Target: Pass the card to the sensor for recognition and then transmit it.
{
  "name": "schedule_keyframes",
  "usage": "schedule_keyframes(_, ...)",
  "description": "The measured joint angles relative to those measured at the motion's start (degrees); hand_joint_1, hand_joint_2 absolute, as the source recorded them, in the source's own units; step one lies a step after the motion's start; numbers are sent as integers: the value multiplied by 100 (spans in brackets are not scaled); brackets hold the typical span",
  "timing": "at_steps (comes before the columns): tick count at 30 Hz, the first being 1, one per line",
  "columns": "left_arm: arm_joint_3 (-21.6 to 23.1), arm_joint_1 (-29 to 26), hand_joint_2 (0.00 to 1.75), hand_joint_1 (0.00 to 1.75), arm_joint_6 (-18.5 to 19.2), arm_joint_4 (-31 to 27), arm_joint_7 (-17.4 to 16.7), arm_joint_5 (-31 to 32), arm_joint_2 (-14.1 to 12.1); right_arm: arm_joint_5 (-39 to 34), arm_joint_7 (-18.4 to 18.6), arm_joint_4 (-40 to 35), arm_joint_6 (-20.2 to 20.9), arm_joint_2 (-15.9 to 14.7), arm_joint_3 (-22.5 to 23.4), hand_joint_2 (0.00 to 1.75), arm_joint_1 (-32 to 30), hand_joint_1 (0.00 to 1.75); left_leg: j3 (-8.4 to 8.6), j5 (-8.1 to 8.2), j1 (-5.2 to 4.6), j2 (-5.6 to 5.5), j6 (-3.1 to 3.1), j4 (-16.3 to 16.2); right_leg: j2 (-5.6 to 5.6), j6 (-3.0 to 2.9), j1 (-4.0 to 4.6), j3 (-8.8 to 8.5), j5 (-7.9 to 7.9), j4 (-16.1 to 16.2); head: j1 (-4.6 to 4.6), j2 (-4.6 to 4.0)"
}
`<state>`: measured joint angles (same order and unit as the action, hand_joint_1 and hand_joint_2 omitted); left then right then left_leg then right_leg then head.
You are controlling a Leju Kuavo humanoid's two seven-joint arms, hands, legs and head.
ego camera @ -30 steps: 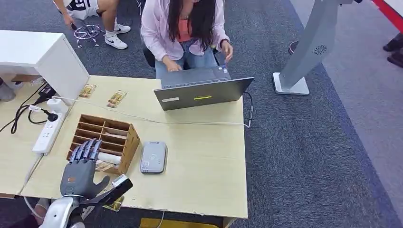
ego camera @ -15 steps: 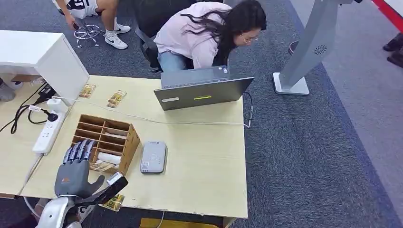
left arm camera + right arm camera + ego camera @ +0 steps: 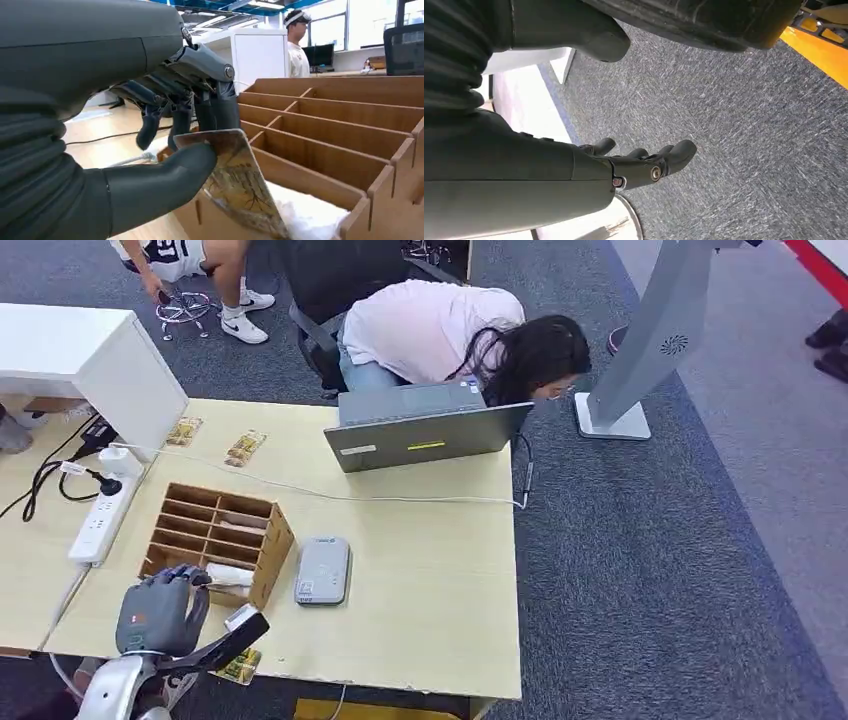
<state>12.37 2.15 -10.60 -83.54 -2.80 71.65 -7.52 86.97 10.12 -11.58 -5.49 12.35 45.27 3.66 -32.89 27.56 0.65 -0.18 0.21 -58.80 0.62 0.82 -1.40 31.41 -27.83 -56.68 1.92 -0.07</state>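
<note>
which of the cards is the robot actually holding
The card pinched in the left hand at the wooden organiser's near corner. Two other cards lie flat and untouched at the table's far side, and a third at its near edge.

Silver arm, grey ribbed wrist cover, dark-fingered robot hand (image 3: 160, 612) with orange marking.

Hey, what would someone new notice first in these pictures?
Probably the left robot hand pinching a brown patterned card at the near end of the slotted wooden card rack. Next, the person bent low behind the grey laptop at the table's far edge.
</note>
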Motion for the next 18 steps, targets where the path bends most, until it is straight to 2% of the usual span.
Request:
schedule_keyframes(6, -9, 1, 175, 175, 20, 0, 7, -46, -2, 2, 0, 0, 0, 0, 0, 175, 0, 0, 0, 0, 0, 0, 0, 0, 0, 0, 0, 0, 0, 0, 0, 0)
schedule_keyframes(15, -83, 146, 175, 175, -180, -46, 157, -13, -39, 11, -22, -2, -2, 0, 0, 175, 0, 0, 0, -1, 0, -1, 1, 0, 0, 0, 0, 1, 0, 0, 0, 0)
schedule_keyframes(18, -85, 509, 175, 175, -278, -448, 212, 13, -79, 15, -48, -2, -11, 0, 0, 175, 0, 0, 1, -2, 0, -3, 2, 0, -3, 0, 0, 0, 1, 0, 0, 0)
